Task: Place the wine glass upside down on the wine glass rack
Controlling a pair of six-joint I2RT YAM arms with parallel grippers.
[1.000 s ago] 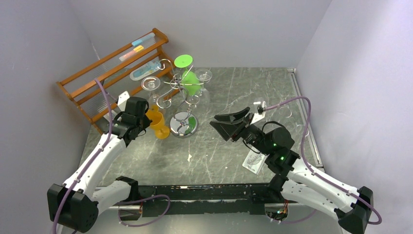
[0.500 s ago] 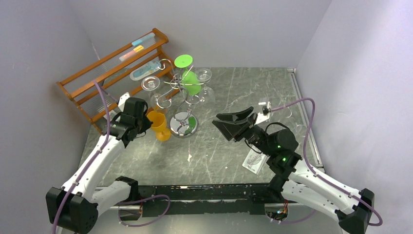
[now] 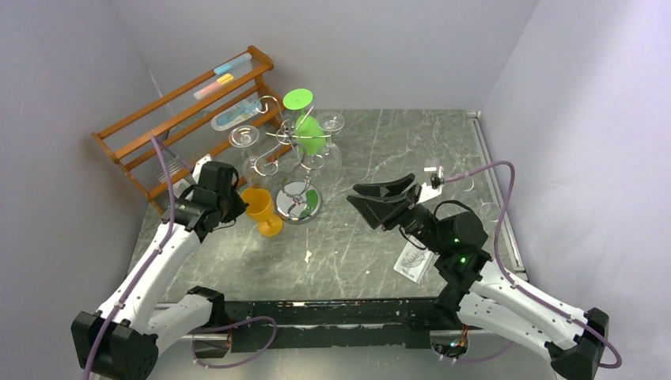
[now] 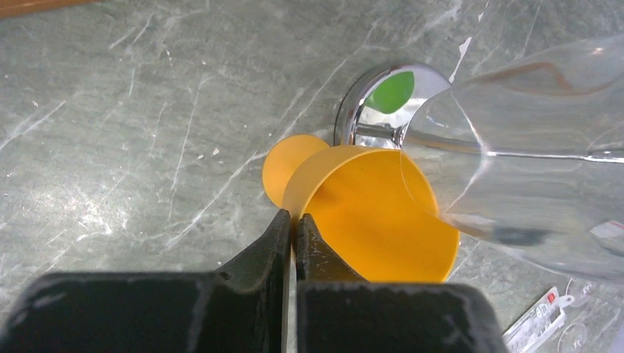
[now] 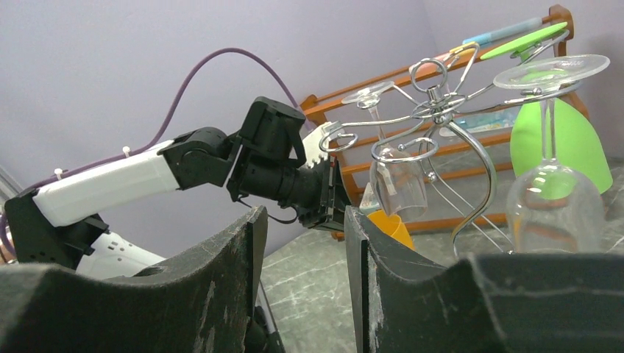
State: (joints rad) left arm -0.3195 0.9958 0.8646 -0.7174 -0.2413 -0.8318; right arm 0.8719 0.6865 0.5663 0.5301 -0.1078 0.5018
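My left gripper [image 3: 237, 203] is shut on the rim of the orange wine glass [image 3: 261, 207], one finger inside the bowl and one outside. The glass is tilted, its foot low near the table, just left of the rack's round base [image 3: 299, 203]. In the left wrist view the fingertips [image 4: 294, 220] pinch the orange glass's rim [image 4: 368, 213], with the chrome base [image 4: 371, 110] beyond. The wine glass rack [image 3: 294, 146] is the chrome wire stand; it also shows in the right wrist view [image 5: 434, 110]. My right gripper [image 3: 380, 199] is open and empty, right of the rack and pointing at it [image 5: 303, 220].
A green glass [image 3: 310, 131] and clear glasses [image 3: 247, 141] [image 3: 332, 125] hang upside down on the rack. One clear glass [image 4: 530, 184] hangs right beside the orange one. A brown wooden shelf rack [image 3: 182, 119] stands at the back left. A packet [image 3: 415, 261] lies by the right arm.
My left gripper has drawn back toward the near side with the orange glass, and the glass's foot has swung nearer and lower. The right gripper has shifted slightly.
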